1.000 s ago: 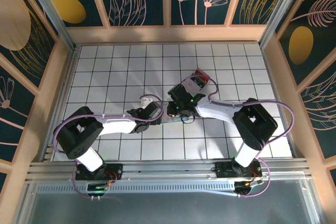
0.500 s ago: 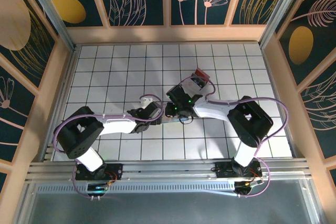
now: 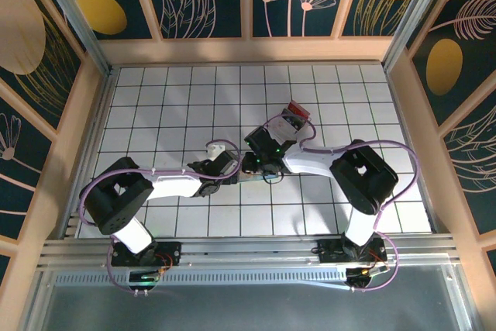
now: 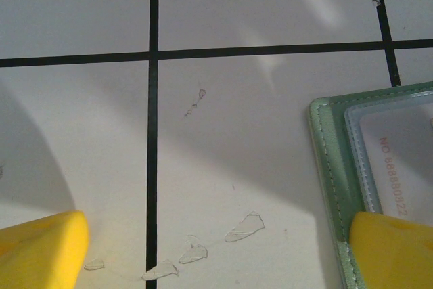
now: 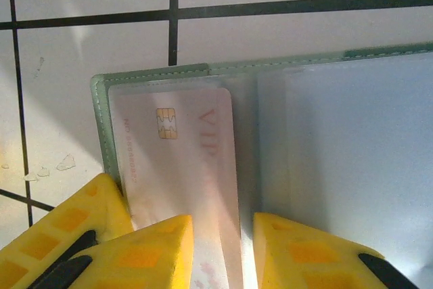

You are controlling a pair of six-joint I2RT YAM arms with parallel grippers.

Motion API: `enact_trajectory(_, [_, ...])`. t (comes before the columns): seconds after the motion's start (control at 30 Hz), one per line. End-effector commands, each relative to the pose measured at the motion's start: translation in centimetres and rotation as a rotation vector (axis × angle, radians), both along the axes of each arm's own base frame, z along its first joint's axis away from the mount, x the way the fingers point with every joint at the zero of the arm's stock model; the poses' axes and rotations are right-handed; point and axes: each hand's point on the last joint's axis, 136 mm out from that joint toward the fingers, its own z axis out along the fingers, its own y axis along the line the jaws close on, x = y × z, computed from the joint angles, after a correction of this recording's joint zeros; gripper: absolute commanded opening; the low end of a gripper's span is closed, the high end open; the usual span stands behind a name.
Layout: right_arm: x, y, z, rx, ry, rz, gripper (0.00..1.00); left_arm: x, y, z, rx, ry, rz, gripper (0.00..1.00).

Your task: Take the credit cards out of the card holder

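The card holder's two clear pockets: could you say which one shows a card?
The left-hand pocket, with gold chip and red lettering; the other pocket looks blank.

Red letters on the pale credit card (image 5: pixel 179 160) in the green card holder (image 5: pixel 101 126) read "VIP"; its left edge carries a number starting "NO 888".

Card holder (image 5: pixel 325 140) lies open on the table (image 3: pixel 155 98), a card (image 5: pixel 179 160) in one pocket; right gripper (image 5: pixel 223 241) straddles the card's right edge, left gripper (image 4: pixel 216 255) has one finger over the holder's edge; a box (image 3: pixel 297 108) lies behind.
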Motion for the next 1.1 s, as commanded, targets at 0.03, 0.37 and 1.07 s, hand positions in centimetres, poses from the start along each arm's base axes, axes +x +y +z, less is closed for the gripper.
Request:
enact_trajectory(0.03, [-0.1, 0.5, -0.3, 0.048, 0.014, 0.006, 0.30, -1.1, 0.6, -1.9, 0.032, 0.068, -0.007, 0.99])
enact_trajectory(0.37, [-0.2, 2.2, 3.1, 0.251, -0.024, 0.071, 0.29, -1.1, 0.5, -2.0, 0.029, 0.073, -0.009, 0.99])
enact_trajectory(1.07, [0.5, 2.3, 4.5, 0.480, -0.071, 0.144, 0.25, -1.3, 1.0, -1.3, 0.055, 0.088, 0.014, 0.99])
